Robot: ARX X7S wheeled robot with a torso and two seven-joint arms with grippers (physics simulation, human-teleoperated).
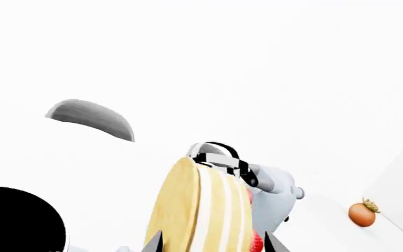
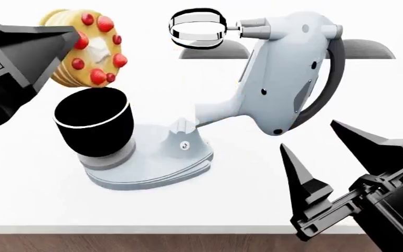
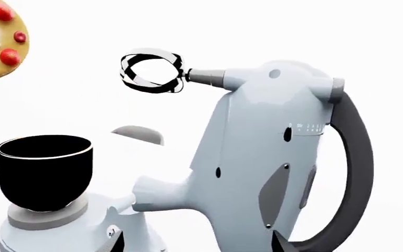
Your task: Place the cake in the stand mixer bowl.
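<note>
Nearest in the head view: right gripper [image 2: 318, 157], fingers spread wide, gripping nothing, hanging low at the table's near edge, well apart from the action. Out of this one, by the look of it.

Over on the left: left gripper [image 2: 60, 52], clamped on the cake [image 2: 89, 50], held up in the air. Tipped on edge, that cake, iced and strawberry-ringed face turned out toward the middle of the scene, flat sides pinched between the fingers. Same story in the left wrist view: cake [image 1: 203, 210] edge-on between the fingertips, layers running along the grip.

Just below and a touch nearer: the stand mixer bowl [image 2: 93, 126], glossy black, seated on the mixer base [image 2: 152, 163], mouth open and unobstructed. Cake's lower edge almost over the bowl's far rim, apparently not yet centred over the opening. Crux of the coming move, judging from here: bowl standing below and slightly forward of the held cake, left arm clearly the nearer one.

Further back: mixer head [image 2: 285, 73] tilted up, whisk [image 2: 198, 27] lifted high, clear of the bowl.
</note>
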